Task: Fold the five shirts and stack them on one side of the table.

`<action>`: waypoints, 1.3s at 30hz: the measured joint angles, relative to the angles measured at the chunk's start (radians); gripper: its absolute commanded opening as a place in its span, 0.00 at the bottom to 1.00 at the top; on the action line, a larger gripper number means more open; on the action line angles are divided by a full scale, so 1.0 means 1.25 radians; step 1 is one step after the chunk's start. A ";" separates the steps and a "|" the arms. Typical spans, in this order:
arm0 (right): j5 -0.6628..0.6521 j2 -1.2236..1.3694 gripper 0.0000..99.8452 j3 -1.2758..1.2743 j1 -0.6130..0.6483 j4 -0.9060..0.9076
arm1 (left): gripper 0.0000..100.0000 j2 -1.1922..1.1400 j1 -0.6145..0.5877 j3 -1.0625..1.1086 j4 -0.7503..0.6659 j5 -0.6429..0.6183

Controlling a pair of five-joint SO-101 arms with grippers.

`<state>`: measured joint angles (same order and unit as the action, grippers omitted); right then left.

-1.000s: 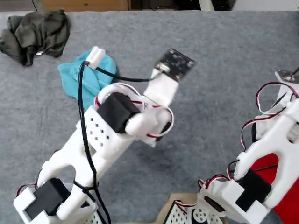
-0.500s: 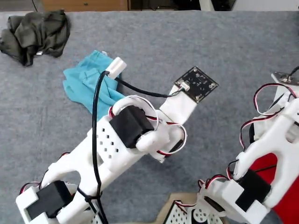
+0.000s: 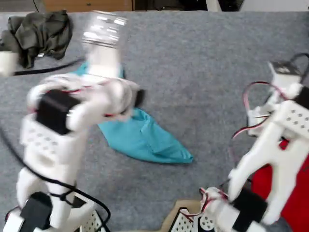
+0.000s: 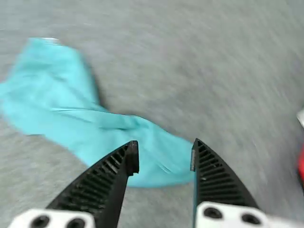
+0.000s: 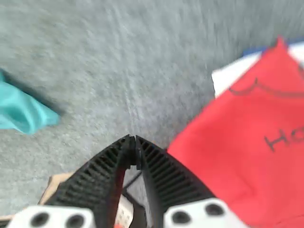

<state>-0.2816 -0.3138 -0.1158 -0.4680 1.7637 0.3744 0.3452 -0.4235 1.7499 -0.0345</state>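
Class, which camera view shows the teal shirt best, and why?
The left wrist view: the teal shirt lies nearly whole, stretched across the frame. In the high view the left arm covers part of the shirt; the right wrist view catches just one end.

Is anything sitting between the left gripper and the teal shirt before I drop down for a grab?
Nothing visible. The left gripper, open, hangs right over the teal shirt, with only bare grey table cover around it. The olive shirt lies well off at the far corner.
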 measured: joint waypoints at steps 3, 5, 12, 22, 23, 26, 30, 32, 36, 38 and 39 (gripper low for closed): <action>0.020 -0.075 0.01 0.000 0.124 0.000 | 0.19 0.015 -0.137 0.000 0.000 0.000; 0.048 -0.093 0.01 0.000 0.222 -0.016 | 0.19 0.015 -0.234 0.001 0.000 0.004; 0.239 0.005 0.01 0.000 0.501 -0.088 | 0.19 0.014 -0.527 0.122 0.000 0.006; 0.366 0.255 0.17 0.157 0.773 -0.007 | 0.19 0.012 -0.786 0.360 0.000 0.115; 0.381 0.275 0.20 0.176 0.779 -0.004 | 0.19 0.012 -0.809 0.368 0.000 0.124; 0.430 0.340 0.21 0.261 0.786 -0.004 | 0.19 0.012 -0.853 0.373 0.000 0.131; 0.450 0.444 0.18 0.432 0.787 -0.005 | 0.19 0.012 -0.852 0.373 0.000 0.133; 0.452 0.512 0.17 0.536 0.787 -0.026 | 0.19 0.012 -0.833 0.373 0.000 0.133; 0.457 0.680 0.17 0.763 0.787 -0.088 | 0.19 0.010 -0.789 0.373 0.000 0.101; 0.458 0.782 0.17 0.875 0.787 -0.133 | 0.19 0.009 -0.773 0.373 0.000 0.086; 0.466 0.835 0.17 0.930 0.787 -0.155 | 0.19 0.009 -0.768 0.373 0.000 0.083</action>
<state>0.3015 0.7296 1.0472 0.5155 1.5704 0.3851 -0.6153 0.0430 1.7499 0.0698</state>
